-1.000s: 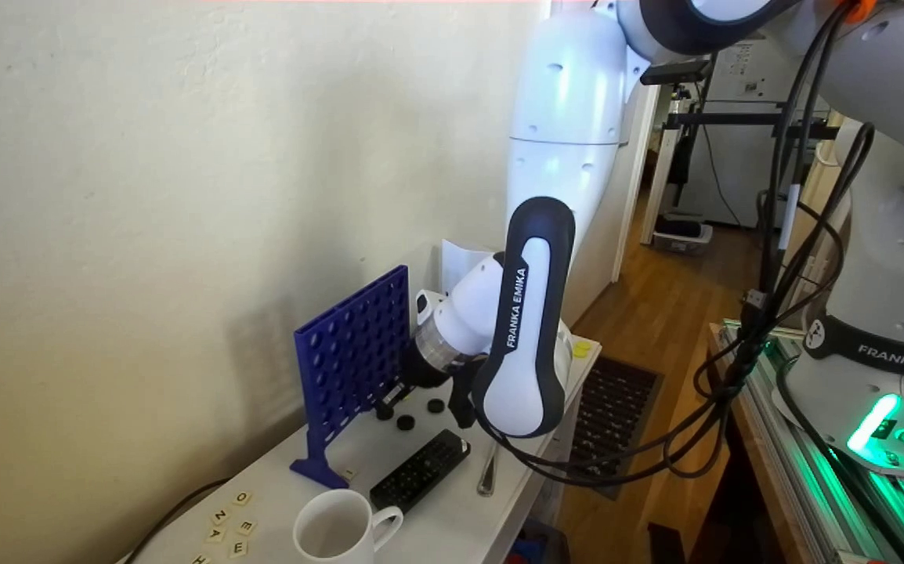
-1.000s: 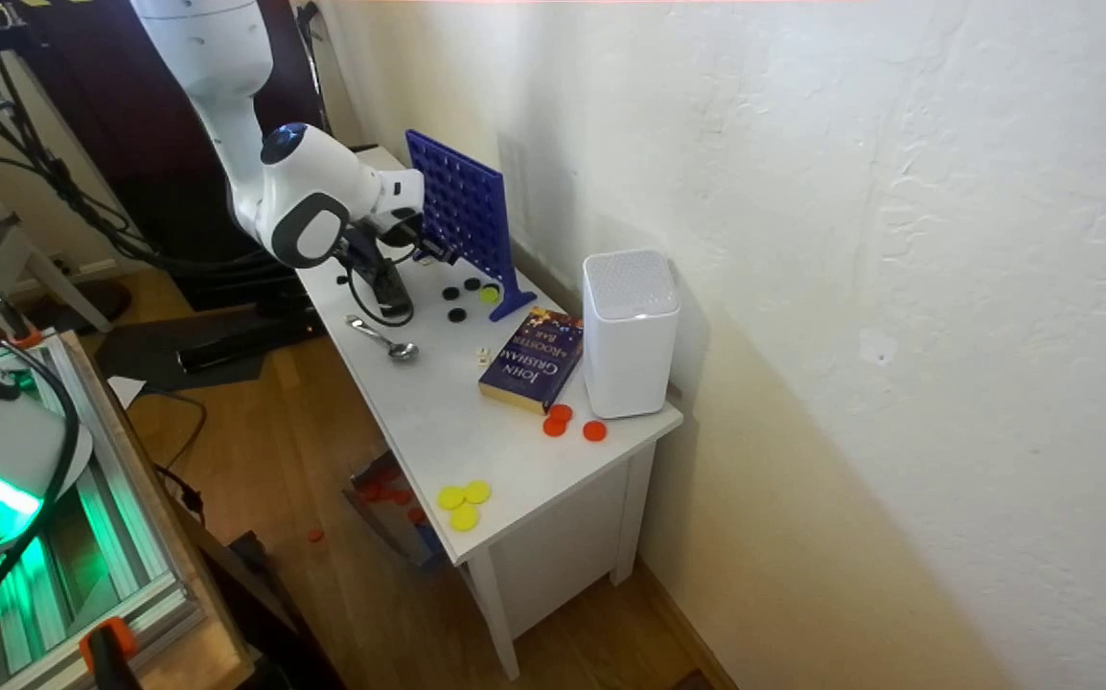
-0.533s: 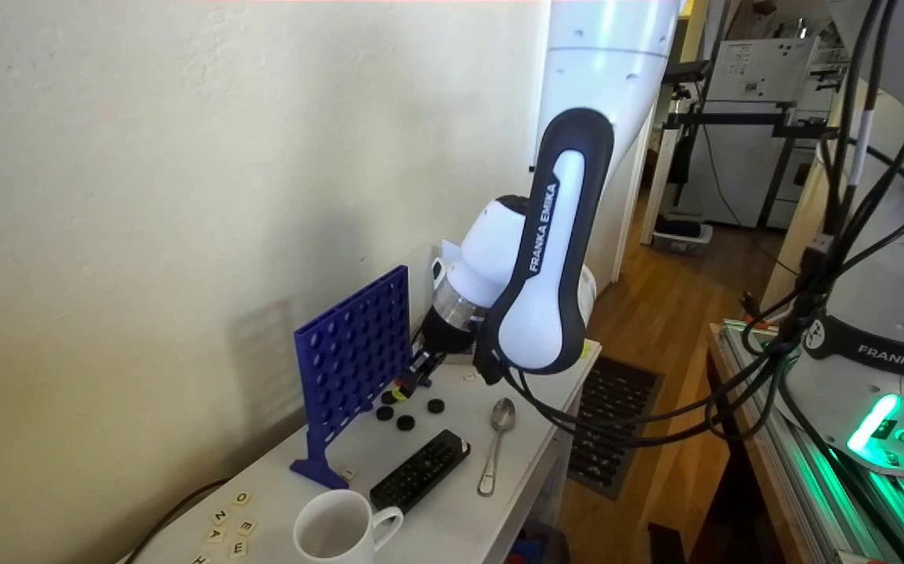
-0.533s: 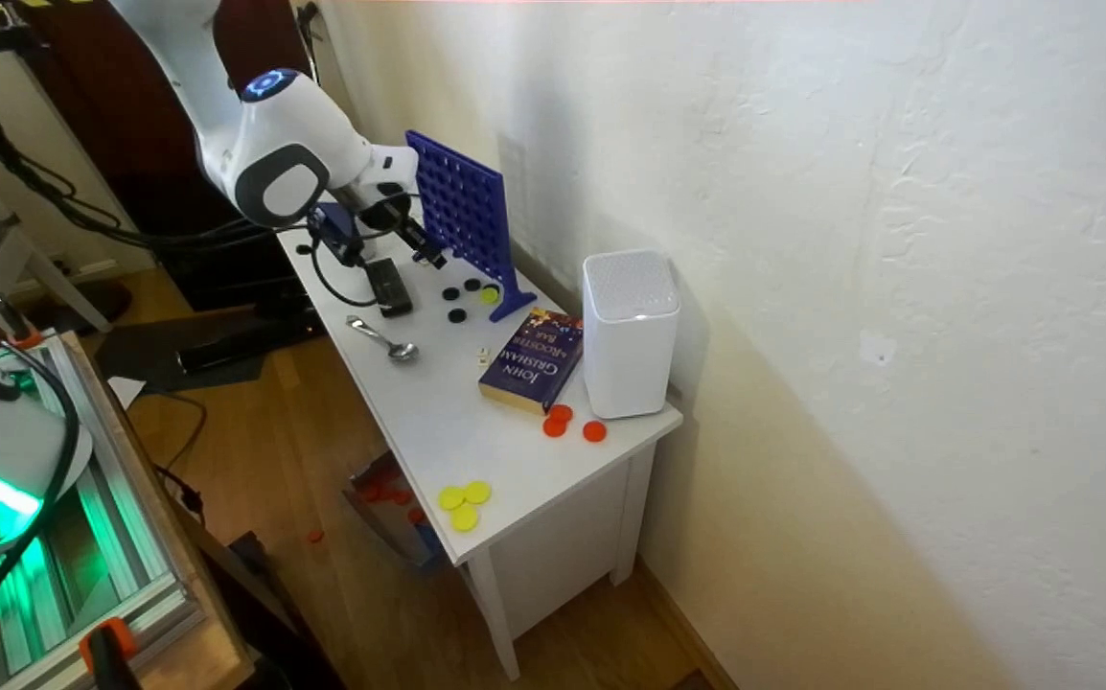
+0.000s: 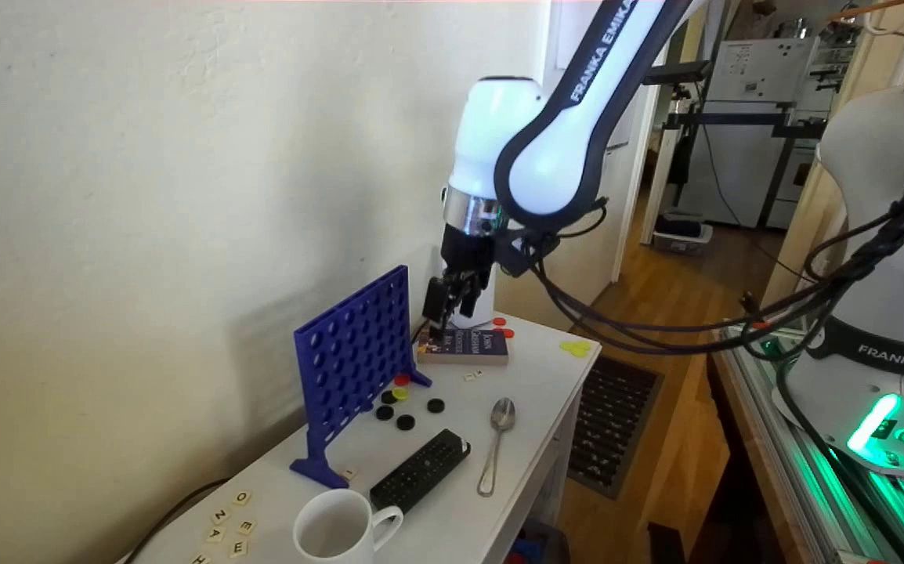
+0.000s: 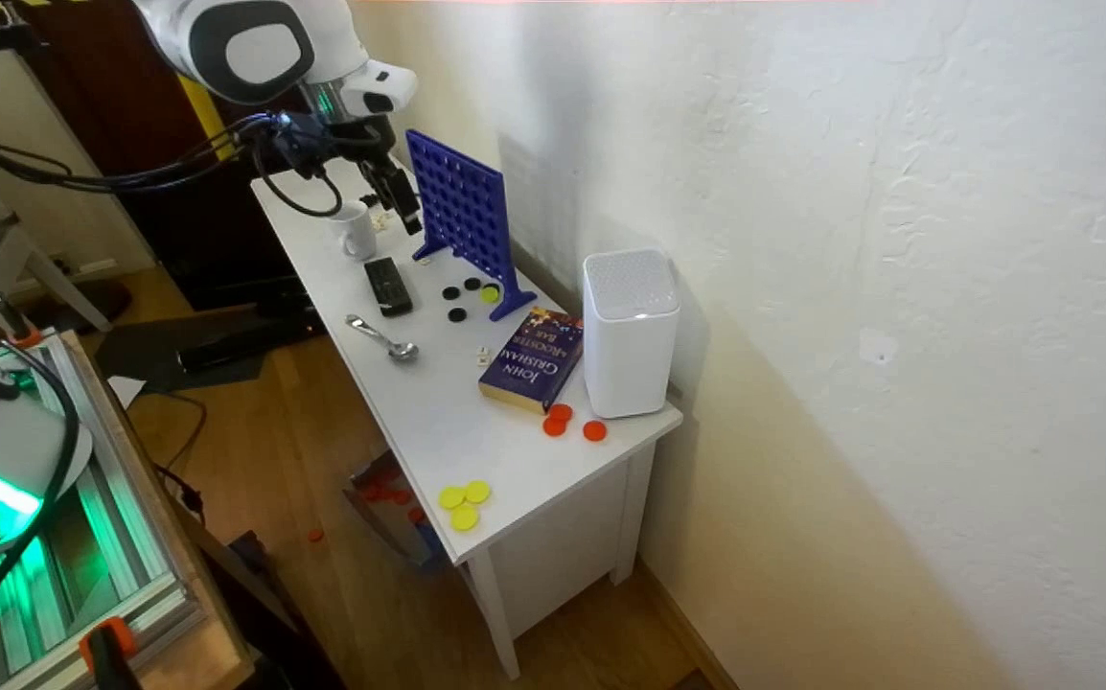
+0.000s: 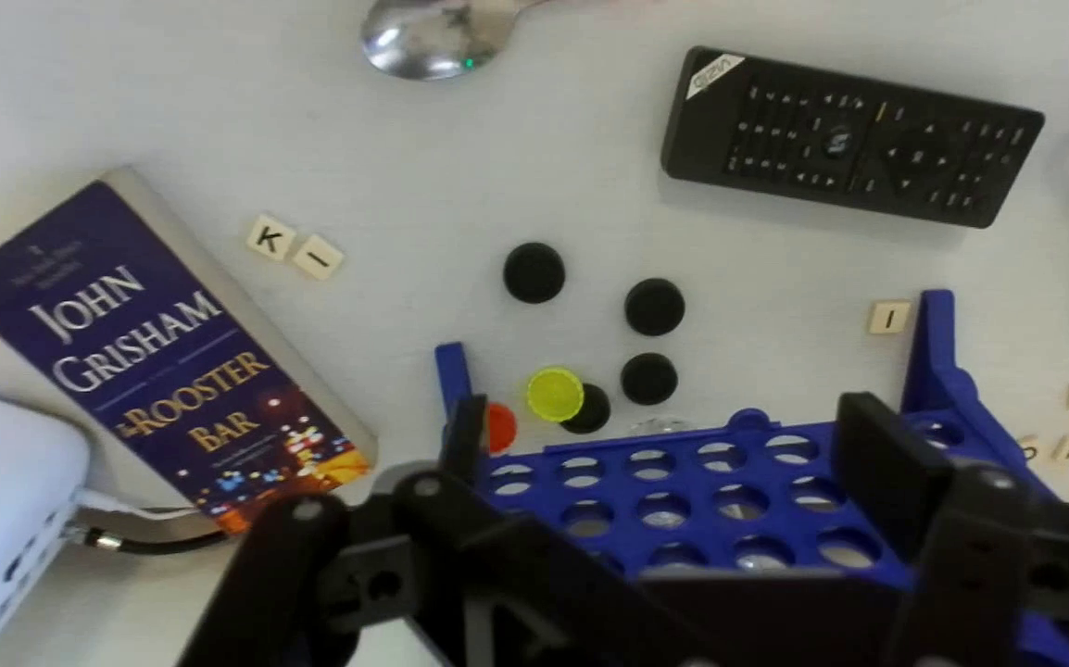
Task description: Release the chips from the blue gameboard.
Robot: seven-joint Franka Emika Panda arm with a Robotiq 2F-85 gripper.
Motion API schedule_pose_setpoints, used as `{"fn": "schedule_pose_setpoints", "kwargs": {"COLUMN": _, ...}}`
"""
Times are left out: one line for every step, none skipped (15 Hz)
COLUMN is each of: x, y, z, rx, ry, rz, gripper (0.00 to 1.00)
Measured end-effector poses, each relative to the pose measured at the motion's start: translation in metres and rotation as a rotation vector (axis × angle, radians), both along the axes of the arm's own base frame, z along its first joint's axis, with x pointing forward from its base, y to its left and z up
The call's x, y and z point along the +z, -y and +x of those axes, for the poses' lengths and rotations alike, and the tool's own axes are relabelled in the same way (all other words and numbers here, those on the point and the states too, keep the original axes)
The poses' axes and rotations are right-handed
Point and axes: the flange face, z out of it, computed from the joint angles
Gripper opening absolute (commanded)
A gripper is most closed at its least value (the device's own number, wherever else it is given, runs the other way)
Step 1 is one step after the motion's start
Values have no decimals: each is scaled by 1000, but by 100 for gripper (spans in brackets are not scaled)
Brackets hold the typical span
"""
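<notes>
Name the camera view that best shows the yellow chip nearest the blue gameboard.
The wrist view: from above, the yellow chip shows large and fully round, covering part of a black chip. Both exterior views show it too, but smaller and at a slant.

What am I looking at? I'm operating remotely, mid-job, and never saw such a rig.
It's a white robot arm ending in a black hand. Two pictures watch it from different places outside; the third, the wrist view, looks down past the hand. On the white table stands an upright blue gameboard, with black chips, a yellow chip and a red chip nearby. A book, remote, spoon, mug, letter tiles and white box share the table. The hand is open, holding nothing.
</notes>
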Motion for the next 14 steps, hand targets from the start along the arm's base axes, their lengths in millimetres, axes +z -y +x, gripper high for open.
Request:
{"fn": "schedule_pose_setpoints", "kwargs": {"x": 17, "y": 5, "z": 3, "rx": -13, "ry": -18, "rz": -11, "gripper": 100}}
{"fn": "schedule_pose_setpoints", "kwargs": {"x": 36, "y": 9, "z": 7, "rx": -30, "ry": -33, "rz": -13, "gripper": 100}}
{"fn": "schedule_pose_setpoints", "kwargs": {"x": 55, "y": 8, "z": 10, "rx": -36, "ry": -43, "rz": -15, "gripper": 100}}
{"fn": "schedule_pose_setpoints", "kwargs": {"x": 76, "y": 6, "z": 13, "rx": -49, "ry": -46, "rz": -11, "gripper": 100}}
{"fn": "schedule_pose_setpoints", "kwargs": {"x": 101, "y": 4, "z": 15, "rx": -58, "ry": -49, "rz": 1, "gripper": 100}}
{"fn": "schedule_pose_setpoints", "kwargs": {"x": 127, "y": 2, "z": 14, "rx": -60, "ry": -53, "rz": 15, "gripper": 100}}
{"fn": "schedule_pose_setpoints", "kwargs": {"x": 153, "y": -2, "z": 12, "rx": -57, "ry": -55, "rz": 24, "gripper": 100}}
{"fn": "schedule_pose_setpoints", "kwargs": {"x": 180, "y": -5, "z": 8, "rx": -51, "ry": -54, "rz": 29, "gripper": 100}}
{"fn": "schedule_pose_setpoints", "kwargs": {"x": 197, "y": -7, "z": 5, "rx": -47, "ry": -39, "rz": 29, "gripper": 100}}
{"fn": "schedule_pose_setpoints", "kwargs": {"x": 200, "y": -7, "z": 3, "rx": -47, "ry": -33, "rz": 26, "gripper": 100}}
{"fn": "schedule_pose_setpoints", "kwargs": {"x": 195, "y": -6, "z": 3, "rx": -48, "ry": -41, "rz": 22, "gripper": 100}}
{"fn": "schedule_pose_setpoints", "kwargs": {"x": 187, "y": -5, "z": 4, "rx": -50, "ry": -52, "rz": 18, "gripper": 100}}
{"fn": "schedule_pose_setpoints", "kwargs": {"x": 181, "y": -4, "z": 5, "rx": -52, "ry": -59, "rz": 16, "gripper": 100}}
{"fn": "schedule_pose_setpoints", "kwargs": {"x": 177, "y": -4, "z": 7, "rx": -53, "ry": -63, "rz": 14, "gripper": 100}}
